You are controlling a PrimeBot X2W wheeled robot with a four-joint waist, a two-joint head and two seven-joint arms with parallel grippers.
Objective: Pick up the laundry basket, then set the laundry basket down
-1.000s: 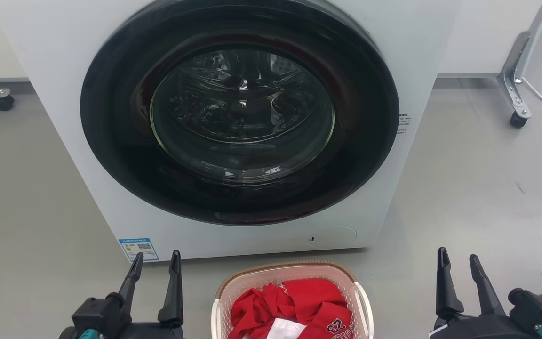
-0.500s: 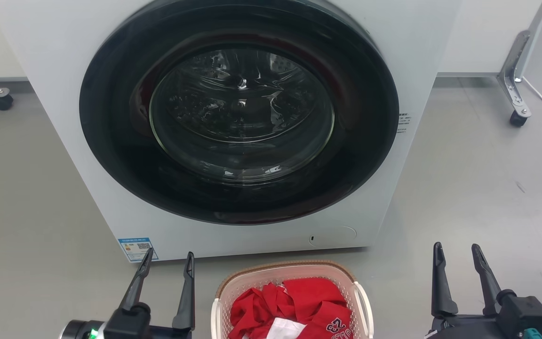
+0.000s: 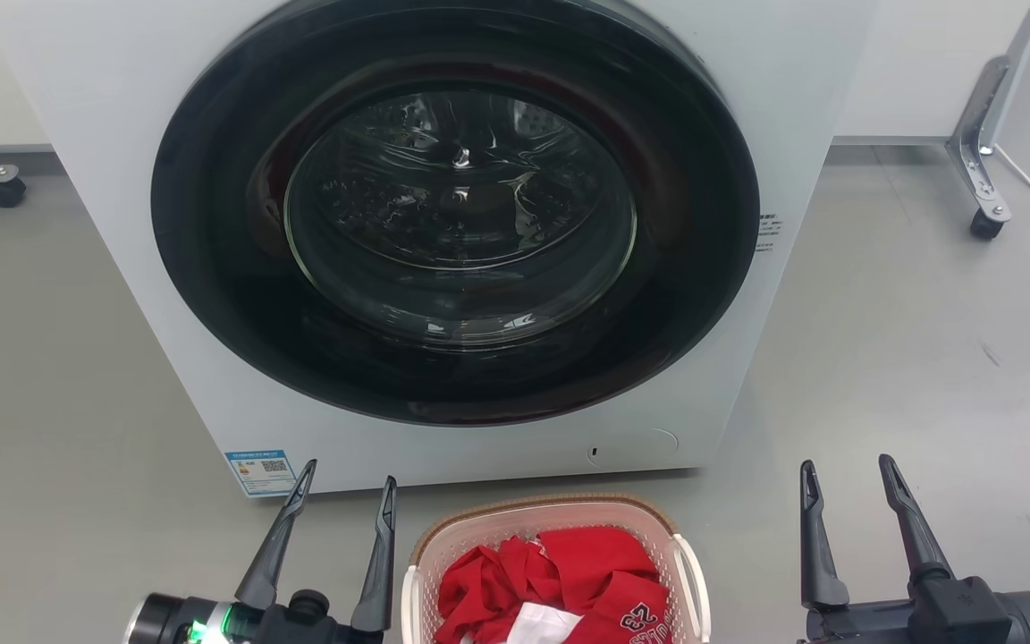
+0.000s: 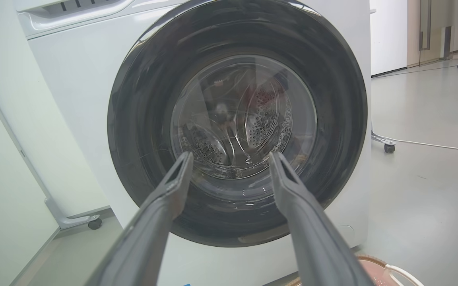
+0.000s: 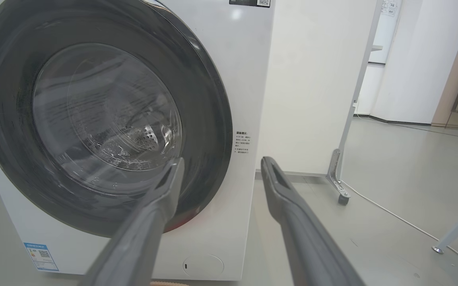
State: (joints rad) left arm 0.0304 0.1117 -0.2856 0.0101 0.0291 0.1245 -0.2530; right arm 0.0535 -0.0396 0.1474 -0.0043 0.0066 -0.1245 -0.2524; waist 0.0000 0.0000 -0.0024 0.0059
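The laundry basket [image 3: 533, 506] is sitting on the floor [image 3: 882, 358] at the near edge of the head view, just in front of the washing machine [image 3: 104, 107] and below its closed round door [image 3: 457, 215]. The left fingers [image 3: 381, 559] are standing just beside the basket's left side, with a thin strip of floor showing between them. They are spread apart and holding nothing. The right fingers [image 3: 814, 546] are standing well to the right of the basket, across a wide stretch of floor. They are also parted and gripping nothing.

In the left wrist view, the left fingers [image 4: 161, 210] are pointing at the door glass, and the basket's brown rim [image 4: 372, 263] is peeking in at the lower right. In the right wrist view, the right fingers [image 5: 292, 214] are aiming at the machine's front near its right edge.

The bottom edge is cutting off the near half of the basket, so its full shape is hidden. Red clothes [image 3: 569, 563] are lying heaped inside it. One of them is showing a white-edged black "23" that reads upside down, with lettering beside it that is cut off.

A blue sticker [image 3: 262, 471] with a QR code is sitting at the machine's lower left corner, its print too small to read. A small text block [image 3: 767, 234] beside the door is equally illegible.
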